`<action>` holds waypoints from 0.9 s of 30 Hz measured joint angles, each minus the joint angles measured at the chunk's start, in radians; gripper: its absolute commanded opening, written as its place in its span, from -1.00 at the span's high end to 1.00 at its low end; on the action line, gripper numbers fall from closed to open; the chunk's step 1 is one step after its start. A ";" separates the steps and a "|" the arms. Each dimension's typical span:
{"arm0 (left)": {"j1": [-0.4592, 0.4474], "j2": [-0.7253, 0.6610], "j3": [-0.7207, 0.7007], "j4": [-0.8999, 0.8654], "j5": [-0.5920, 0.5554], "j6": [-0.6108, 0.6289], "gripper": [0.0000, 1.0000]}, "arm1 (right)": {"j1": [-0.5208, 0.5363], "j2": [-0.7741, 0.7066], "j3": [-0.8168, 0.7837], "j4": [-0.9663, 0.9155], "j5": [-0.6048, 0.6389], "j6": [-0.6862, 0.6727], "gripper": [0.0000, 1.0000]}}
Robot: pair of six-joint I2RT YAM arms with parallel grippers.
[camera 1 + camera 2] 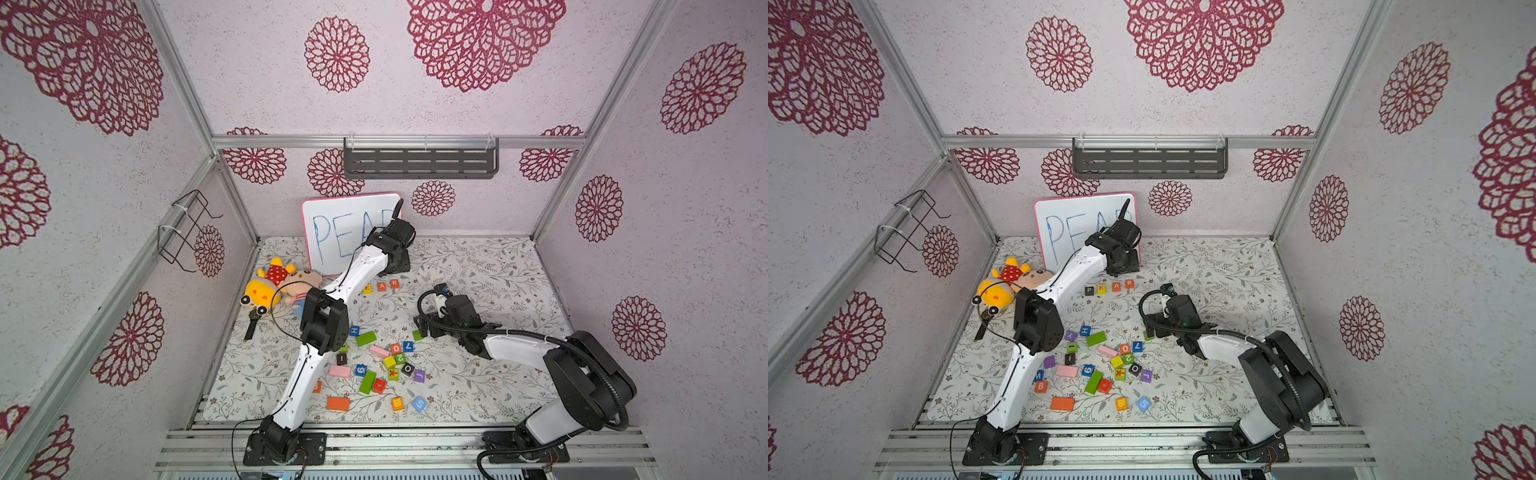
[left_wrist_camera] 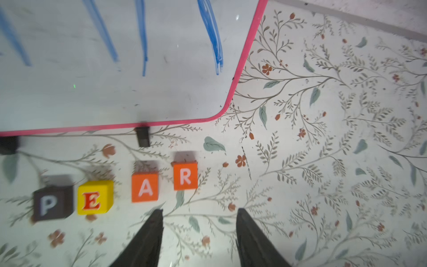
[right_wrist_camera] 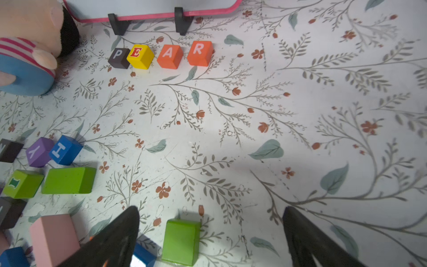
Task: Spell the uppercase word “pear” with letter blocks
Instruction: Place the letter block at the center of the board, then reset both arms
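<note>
Letter blocks (image 1: 1101,289): four cubes in one row on floral-print tabletop (image 3: 231,138), before pink-framed whiteboard (image 2: 115,97). White left arm (image 1: 361,262) covers one row end in a top view. Plush doll (image 3: 30,34) near that end. Right gripper (image 3: 211,210) spread over green block (image 3: 181,240), ungrasped. Left gripper (image 2: 199,211) released, empty, near other end. Row parallel to board edge, letter tops toward board: black P (image 2: 52,203), yellow E (image 2: 94,200), orange A (image 2: 145,187), orange-red R (image 2: 185,176).

Plush toys (image 1: 276,276) (beside whiteboard (image 1: 328,216))
</note>
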 measured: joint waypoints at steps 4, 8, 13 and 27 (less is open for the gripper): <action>-0.003 -0.298 -0.345 0.130 -0.034 0.004 -0.17 | -0.014 -0.089 -0.010 -0.008 0.131 -0.035 -0.97; -0.003 -0.560 -0.650 0.230 -0.069 0.003 -0.22 | -0.019 -0.196 -0.101 0.086 0.280 -0.134 -0.97; 0.000 -0.777 -0.953 0.327 -0.129 0.005 -0.40 | -0.032 -0.182 -0.162 0.133 0.473 -0.248 -0.97; 0.162 -1.129 -1.425 0.528 -0.352 0.162 -0.58 | -0.116 -0.061 -0.336 0.535 0.677 -0.462 -0.97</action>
